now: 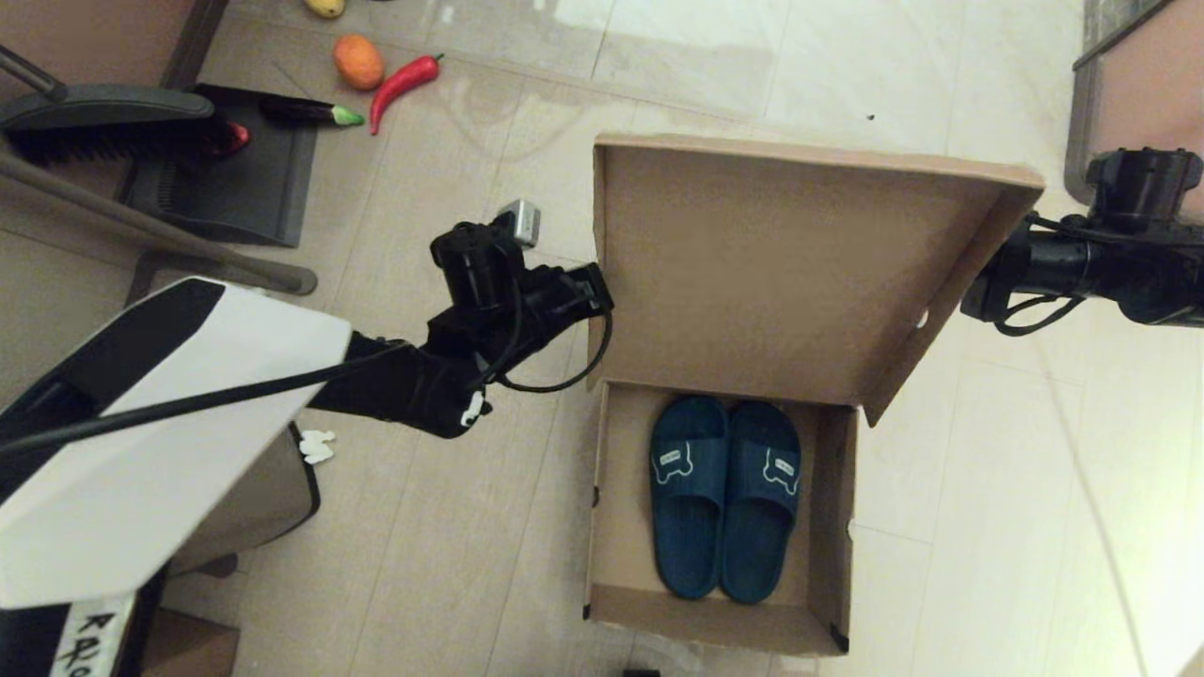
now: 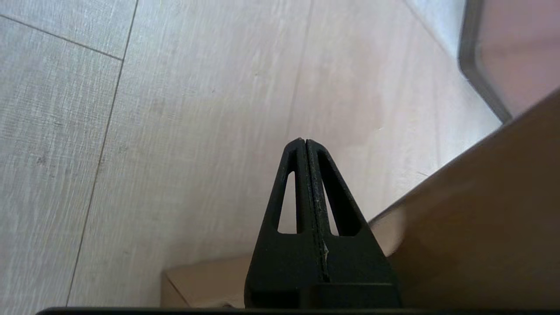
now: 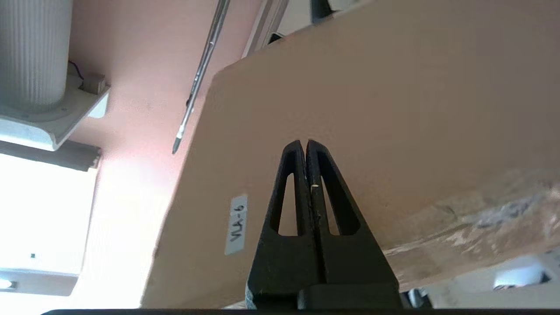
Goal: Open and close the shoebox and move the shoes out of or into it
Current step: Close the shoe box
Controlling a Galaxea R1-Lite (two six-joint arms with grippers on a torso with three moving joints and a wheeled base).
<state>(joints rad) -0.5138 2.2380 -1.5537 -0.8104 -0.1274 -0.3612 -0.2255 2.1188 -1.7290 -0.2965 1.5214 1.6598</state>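
Observation:
The shoebox (image 1: pixel 621 527) stands open on the floor, its lid (image 1: pixel 771 273) raised nearly upright. Both navy shoes (image 1: pixel 724 494) lie side by side inside it, straps toward the lid. My left gripper (image 2: pixel 302 141) is shut on nothing and sits at the lid's left edge (image 2: pixel 481 210); its wrist (image 1: pixel 564 291) shows in the head view. My right gripper (image 3: pixel 305 142) is shut and empty, its tips close to the lid's outer face (image 3: pixel 393 87) near the white label (image 3: pixel 236 225). In the head view the lid hides its fingers.
A black dustpan (image 1: pixel 235 169) and a brush (image 1: pixel 103 122) lie at the far left, with an orange fruit (image 1: pixel 358 61), a red pepper (image 1: pixel 403 83) and an eggplant (image 1: pixel 310 113) nearby. A brown bin (image 1: pixel 254 498) stands near left. Furniture (image 1: pixel 1138 85) is at the far right.

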